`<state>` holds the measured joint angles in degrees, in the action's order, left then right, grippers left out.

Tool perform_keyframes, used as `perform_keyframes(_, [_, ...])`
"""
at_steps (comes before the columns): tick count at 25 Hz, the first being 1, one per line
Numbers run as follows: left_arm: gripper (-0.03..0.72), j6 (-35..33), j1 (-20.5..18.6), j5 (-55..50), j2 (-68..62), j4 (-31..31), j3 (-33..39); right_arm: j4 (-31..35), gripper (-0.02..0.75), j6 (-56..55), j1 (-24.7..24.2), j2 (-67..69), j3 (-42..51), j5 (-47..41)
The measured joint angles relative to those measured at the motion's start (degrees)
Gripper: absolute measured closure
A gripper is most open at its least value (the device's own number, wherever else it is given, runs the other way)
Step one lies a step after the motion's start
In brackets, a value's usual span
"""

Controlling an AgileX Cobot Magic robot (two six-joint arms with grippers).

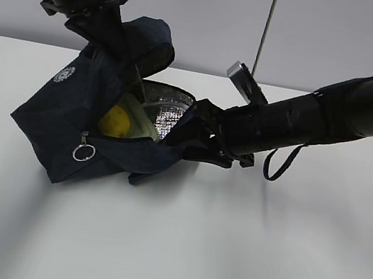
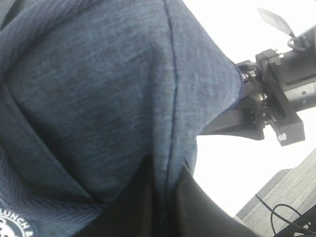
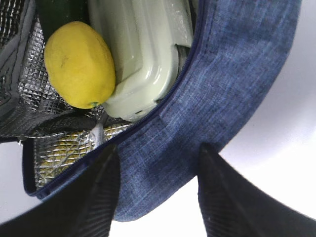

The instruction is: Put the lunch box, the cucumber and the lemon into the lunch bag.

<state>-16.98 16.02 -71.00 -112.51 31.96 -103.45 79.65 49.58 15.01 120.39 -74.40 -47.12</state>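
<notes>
In the exterior view, the lunch bag [image 1: 82,122] is seen tipped on the white table [image 1: 223,260], its mouth open toward the camera and its silver foil lining [image 1: 169,115] exposed. The lemon [image 1: 116,121] and the pale green lunch box [image 1: 139,121] are already lodged inside. The silver ring pull [image 1: 83,154] hangs at the front. The bag's top is held up by the left gripper [image 1: 114,38], and its right rim is met by the right gripper [image 1: 194,137].

In the left wrist view, mostly dark navy woven fabric is shown, creased and ribbed, with a white printed badge [image 2: 12,224] at the lower edge. The left fingers are judged to be pinched shut on this cloth, though the tips themselves are hidden.

In the right wrist view, the right fingers [image 3: 94,197] are seen spread on either side of the zippered rim, which lies between them. The matt, oval lemon rests against the smooth, round-cornered box lid, and a dark green glossy strip, taken to be the cucumber [image 3: 59,12], is glimpsed above the lemon. All three items appear packed; only release, and perhaps closing, seems left.
</notes>
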Motion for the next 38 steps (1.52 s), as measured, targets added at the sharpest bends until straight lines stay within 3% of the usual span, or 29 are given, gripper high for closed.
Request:
perform_keyframes(11, [0.677,-0.13,0.0,0.0,0.0,0.0,0.0,-1.72,0.354,-0.83,0.0,0.0,2.47,0.6])
perform_keyframes(18, [0.677,-0.13,0.0,0.0,0.0,0.0,0.0,3.02,0.354,0.69,0.0,0.0,2.47,3.64])
perform_keyframes(27, [0.677,-0.13,0.0,0.0,0.0,0.0,0.0,14.96,0.361,6.45,0.0,3.94,2.47,3.3])
perform_keyframes(29, [0.677,-0.13,0.0,0.0,0.0,0.0,0.0,15.19,0.408,6.59,0.0,4.49,2.47,3.03])
perform_keyframes(34, [0.677,-0.13,0.0,0.0,0.0,0.0,0.0,15.6,0.683,7.21,-0.02,4.52,2.47,2.82])
perform_keyframes(38, [0.677,-0.13,0.0,0.0,0.0,0.0,0.0,15.49,0.727,7.64,-1.0,3.69,2.47,1.95])
